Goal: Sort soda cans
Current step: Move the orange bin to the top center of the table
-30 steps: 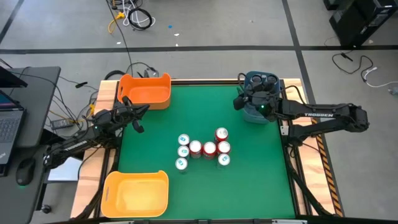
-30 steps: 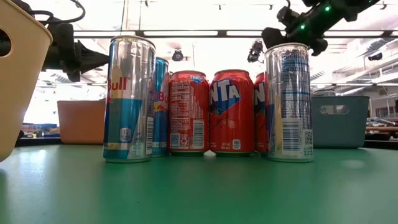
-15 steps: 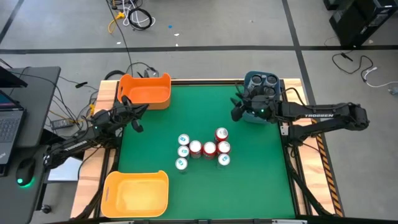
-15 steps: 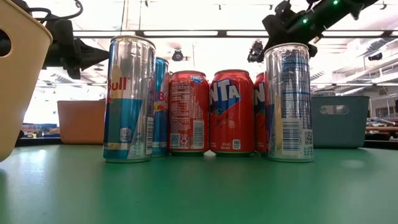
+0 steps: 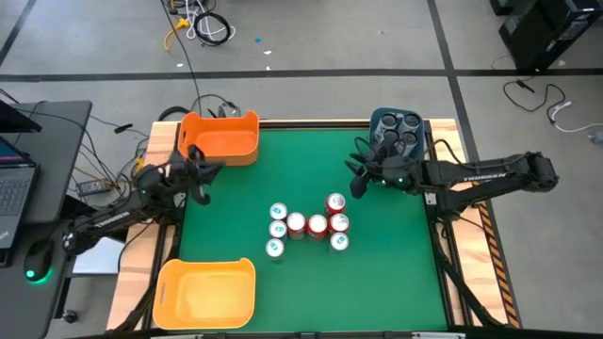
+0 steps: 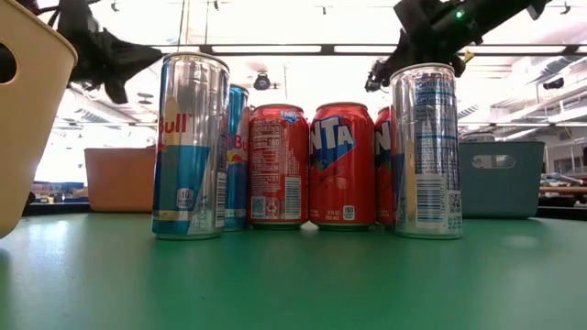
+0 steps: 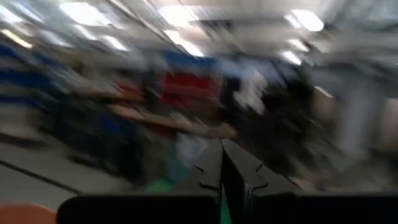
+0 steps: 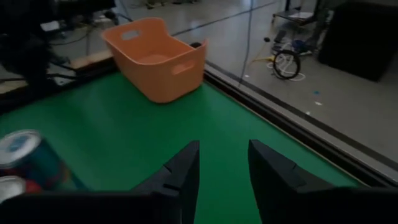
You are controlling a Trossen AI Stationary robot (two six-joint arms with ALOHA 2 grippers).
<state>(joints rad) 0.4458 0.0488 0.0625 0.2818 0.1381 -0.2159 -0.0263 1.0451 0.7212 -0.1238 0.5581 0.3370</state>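
A cluster of soda cans (image 5: 306,226) stands upright mid-table: red ones (image 6: 342,165) in the middle, tall silver-and-blue ones (image 6: 191,147) to its left and one at its near right (image 6: 426,151). Several dark-topped cans (image 5: 397,128) sit in the blue bin (image 5: 375,122). My right gripper (image 5: 356,179) hangs open above the table between the blue bin and the cluster, empty (image 8: 221,168). My left gripper (image 5: 202,179) hovers by the orange bin (image 5: 221,137), fingers shut (image 7: 222,168) on nothing.
The orange bin (image 8: 155,59) sits at the far left corner, a yellow bin (image 5: 207,292) at the near left corner, and the blue bin at the far right edge. Bare green table (image 5: 396,264) lies around the cluster. A laptop (image 5: 14,179) and cables lie left of the table.
My right gripper has moved from over the blue bin toward the near-left, closer to the can cluster, staying open. My left gripper has risen a little and turned. The cans have kept still.
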